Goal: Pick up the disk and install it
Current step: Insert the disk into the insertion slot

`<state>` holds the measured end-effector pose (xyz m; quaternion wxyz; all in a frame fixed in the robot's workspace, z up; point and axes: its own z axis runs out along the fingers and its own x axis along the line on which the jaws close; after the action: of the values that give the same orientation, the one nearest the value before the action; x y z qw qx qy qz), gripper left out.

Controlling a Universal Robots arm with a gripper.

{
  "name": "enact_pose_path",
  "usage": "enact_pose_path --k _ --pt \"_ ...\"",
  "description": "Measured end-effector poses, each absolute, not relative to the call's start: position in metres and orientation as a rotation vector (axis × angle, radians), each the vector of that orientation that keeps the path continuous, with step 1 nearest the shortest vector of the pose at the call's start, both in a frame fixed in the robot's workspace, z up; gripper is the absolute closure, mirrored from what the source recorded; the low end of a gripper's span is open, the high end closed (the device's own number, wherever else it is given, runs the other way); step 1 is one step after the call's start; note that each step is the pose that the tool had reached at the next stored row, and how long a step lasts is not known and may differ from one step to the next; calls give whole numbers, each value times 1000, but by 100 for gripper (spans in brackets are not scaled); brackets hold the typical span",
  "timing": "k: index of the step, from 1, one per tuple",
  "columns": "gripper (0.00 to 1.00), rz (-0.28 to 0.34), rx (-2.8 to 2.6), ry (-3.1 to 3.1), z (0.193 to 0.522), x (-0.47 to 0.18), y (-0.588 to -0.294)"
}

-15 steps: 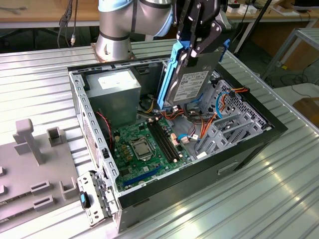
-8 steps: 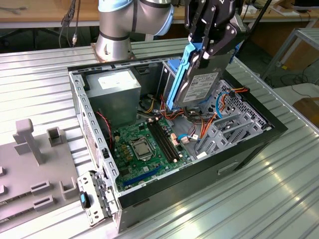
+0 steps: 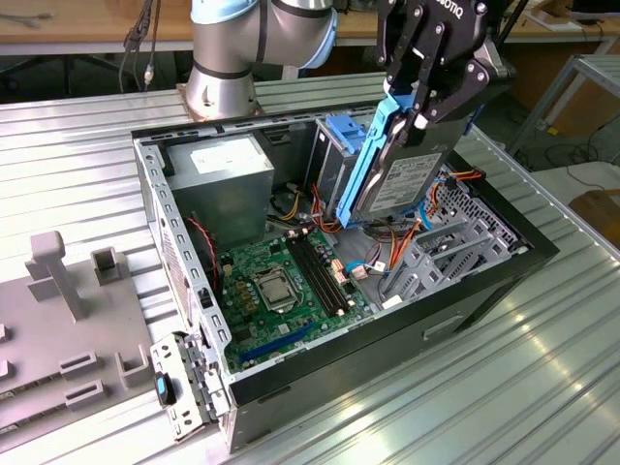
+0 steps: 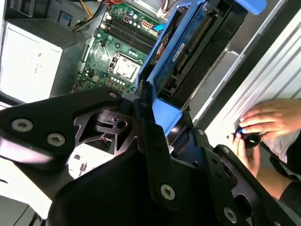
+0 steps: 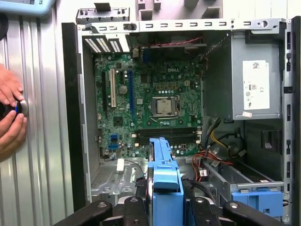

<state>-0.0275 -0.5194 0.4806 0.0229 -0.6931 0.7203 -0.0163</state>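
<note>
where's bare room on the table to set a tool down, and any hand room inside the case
Bare ribbed table lies beyond the black wall of the case, toward the exterior view's right. The exterior view's left is taken by the grey fixture plate. Inside is crowded: cables tangle beside the motherboard, and the gripper holds the disk above them.
</note>
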Motion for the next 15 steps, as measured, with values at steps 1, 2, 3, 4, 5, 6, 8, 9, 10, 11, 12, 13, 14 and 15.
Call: enact_pose_path --k 1,2,3,4,5,6,8,9,10,11,12,13,14,15 --pt "63 -52 -2147 2232 481 -27 -519" --pt "63 -52 -2147 2232 481 -27 -519" --pt "63 -53 -2147 2232 481 -27 -519" --pt "63 -53 -2147 2232 481 -27 -519" --pt "63 -53 -2147 2232 481 -27 -519" --pt "63 -53 -2147 2232 481 -27 -519" --pt "63 -53 -2147 2232 481 -27 -519" --pt "63 -53 -2147 2232 481 -27 -519" --pt "63 -53 -2147 2232 481 -27 -519" --pt "63 -53 -2147 2232 481 -27 -519" --pt "63 -53 -2147 2232 481 -27 -519" --pt "63 -53 -2147 2232 481 -24 -519" --pt "63 -53 -2146 2232 481 -20 -519" --pt "63 -53 -2147 2232 481 -10 -519"
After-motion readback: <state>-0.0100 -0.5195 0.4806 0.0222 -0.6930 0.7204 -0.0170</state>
